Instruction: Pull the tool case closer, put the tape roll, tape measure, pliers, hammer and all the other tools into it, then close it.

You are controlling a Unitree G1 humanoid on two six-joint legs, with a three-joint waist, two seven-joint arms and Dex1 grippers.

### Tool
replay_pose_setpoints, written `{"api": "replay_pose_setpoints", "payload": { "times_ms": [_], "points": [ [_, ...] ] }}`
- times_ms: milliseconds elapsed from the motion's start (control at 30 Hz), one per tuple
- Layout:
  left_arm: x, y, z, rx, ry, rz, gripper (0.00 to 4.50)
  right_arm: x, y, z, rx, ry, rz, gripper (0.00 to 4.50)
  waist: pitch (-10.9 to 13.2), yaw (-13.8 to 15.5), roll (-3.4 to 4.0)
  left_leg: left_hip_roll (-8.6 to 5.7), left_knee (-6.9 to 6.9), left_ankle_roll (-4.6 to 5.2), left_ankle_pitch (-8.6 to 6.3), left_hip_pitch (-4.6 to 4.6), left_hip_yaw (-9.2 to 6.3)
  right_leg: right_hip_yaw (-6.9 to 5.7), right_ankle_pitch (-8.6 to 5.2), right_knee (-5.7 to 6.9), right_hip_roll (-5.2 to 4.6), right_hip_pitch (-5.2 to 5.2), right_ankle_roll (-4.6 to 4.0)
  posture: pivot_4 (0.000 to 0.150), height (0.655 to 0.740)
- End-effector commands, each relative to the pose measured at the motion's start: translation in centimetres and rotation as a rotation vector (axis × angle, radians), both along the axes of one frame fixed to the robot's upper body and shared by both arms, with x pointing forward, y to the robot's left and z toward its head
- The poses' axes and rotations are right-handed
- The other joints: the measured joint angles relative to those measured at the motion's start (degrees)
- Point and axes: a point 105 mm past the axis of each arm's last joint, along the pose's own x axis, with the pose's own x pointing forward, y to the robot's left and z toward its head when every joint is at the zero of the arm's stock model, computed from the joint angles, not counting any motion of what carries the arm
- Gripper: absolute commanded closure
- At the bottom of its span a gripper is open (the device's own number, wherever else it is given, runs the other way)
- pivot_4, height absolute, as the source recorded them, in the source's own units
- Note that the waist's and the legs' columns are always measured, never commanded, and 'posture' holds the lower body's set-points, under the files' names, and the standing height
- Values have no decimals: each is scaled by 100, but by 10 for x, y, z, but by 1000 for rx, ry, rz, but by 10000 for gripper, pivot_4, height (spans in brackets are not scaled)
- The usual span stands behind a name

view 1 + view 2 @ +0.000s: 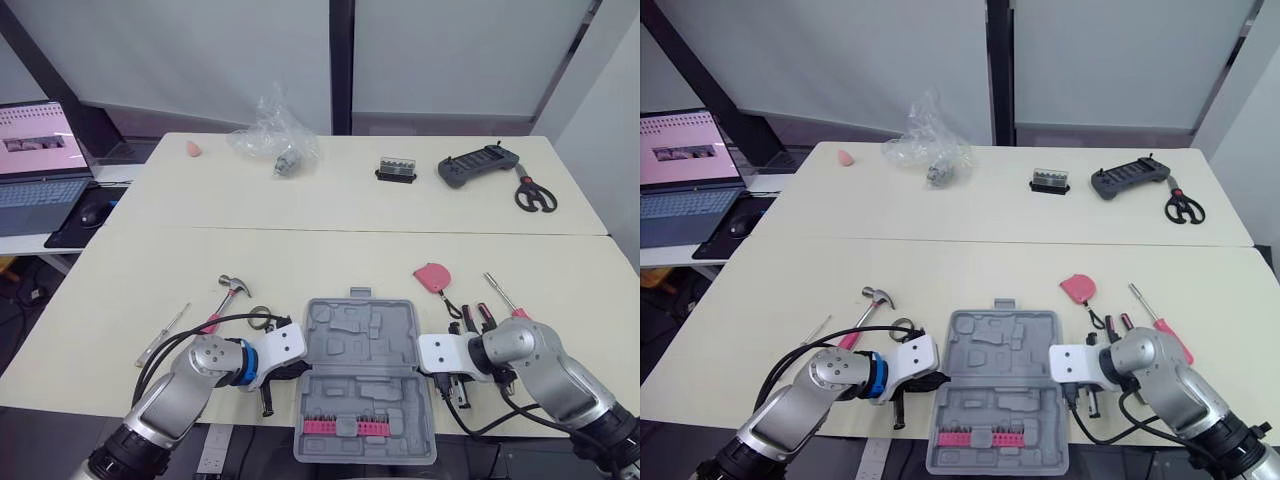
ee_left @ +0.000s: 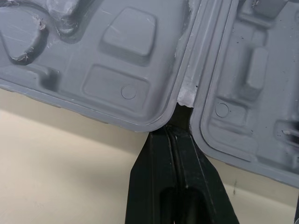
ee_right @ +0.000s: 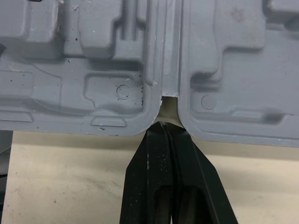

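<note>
Open grey moulded-plastic tool case [image 1: 360, 335] lies flat at the near edge of the cream table [image 1: 120, 270], centred, both halves up, a pink strip of bits [image 1: 345, 426] in the near half. Left gripper [image 2: 174, 128] and right gripper [image 3: 162, 126] sit one at each end of the hinge line, each with its black fingers pressed together and nothing between them, tips nosed into the hinge notch. Case looks light, stiff and hollow with a smooth shell, so likely to slide easily and to swivel if pushed unevenly. The hinge is the weak spot; the side rims seem the better hold. To the left, close by: pink-handled hammer [image 1: 232, 290], thin metal screwdriver [image 1: 163, 334], and what seems a small tape roll [image 1: 260, 318] just beside the left arm. To the right: pink tape measure [image 1: 433, 275], red-and-black pliers [image 1: 475, 318], pink-handled screwdriver [image 1: 503, 296], crowding the right wrist. Far table, well apart: clear plastic bag [image 1: 272, 135], black scissors [image 1: 535, 193], dark handheld controller [image 1: 480, 165].
</note>
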Motion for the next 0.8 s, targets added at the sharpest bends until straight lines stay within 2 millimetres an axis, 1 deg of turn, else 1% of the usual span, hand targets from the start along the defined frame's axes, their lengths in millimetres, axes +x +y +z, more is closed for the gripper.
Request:
{"api": "replay_pose_setpoints", "payload": {
  "times_ms": [33,133,267,400,533,667,733,800],
  "points": [
    [-19,-20,-12,-28,60,-104,45000,-11,21,6,77,8,82,44927,0,0,0,0,0,0,0,0,0,0,0,0,0,0,0,1500,7400],
    [-17,-19,-14,-22,54,-102,45000,-9,20,6,76,3,80,44927,-1,7,0,0,0,0,0,1,0,-1,0,-1,0,3,0,1500,7400],
    [-15,-14,-16,-12,51,-97,45000,-1,12,6,58,-23,52,44927,-2,13,-1,0,0,1,0,6,-1,-2,0,0,0,9,0,1500,7400],
    [-10,-1,-18,17,23,-72,45000,8,0,6,38,-51,21,44927,-2,13,0,0,1,14,-7,9,-1,-2,0,0,0,11,1,1500,7400],
    [-7,17,-18,39,7,-31,45000,15,-21,7,-2,-67,-12,44927,-2,12,-1,0,1,14,-7,9,-1,-2,1,0,0,11,1,1500,7400],
    [1,31,-5,-5,-51,25,45000,20,-35,14,2,-82,-57,44927,1,-13,-6,1,0,12,-7,7,0,1,1,-1,0,5,1,1500,7400],
    [4,33,-1,-19,-97,24,45000,22,-39,16,14,-84,-73,44927,2,-13,-7,2,-2,12,-7,6,-1,1,1,-1,2,1,0,1500,7400],
    [11,37,10,-64,-149,55,45000,26,-42,23,58,-97,-100,44927,3,-13,-7,3,-2,12,-7,5,-1,0,1,-1,2,0,0,1500,7400]
  ]
}}
